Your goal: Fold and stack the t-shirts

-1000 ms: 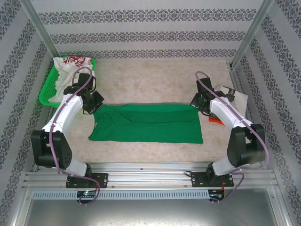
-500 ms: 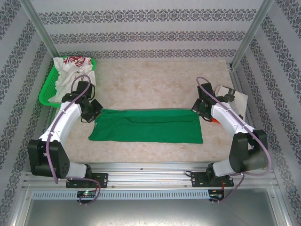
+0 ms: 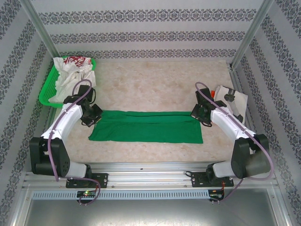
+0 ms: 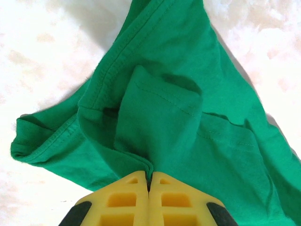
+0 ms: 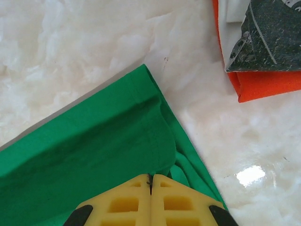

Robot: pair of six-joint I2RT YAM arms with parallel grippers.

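Note:
The bright green t-shirt lies as a long folded band across the middle of the table. My left gripper is shut on its far left edge, and in the left wrist view a pinched fold of green cloth rises from between the yellow fingers. My right gripper is shut on the shirt's far right edge; the right wrist view shows the green cloth bunched at the yellow fingers. White t-shirts, one with red print, sit heaped in the basket at the back left.
The green mesh basket stands at the back left. At the right edge lie an orange item and a white and dark item, close to my right arm. Patterned walls and metal posts enclose the table.
Both grippers have carried the shirt's far edge toward the near edge, so the green cloth is now a slightly narrower folded band.

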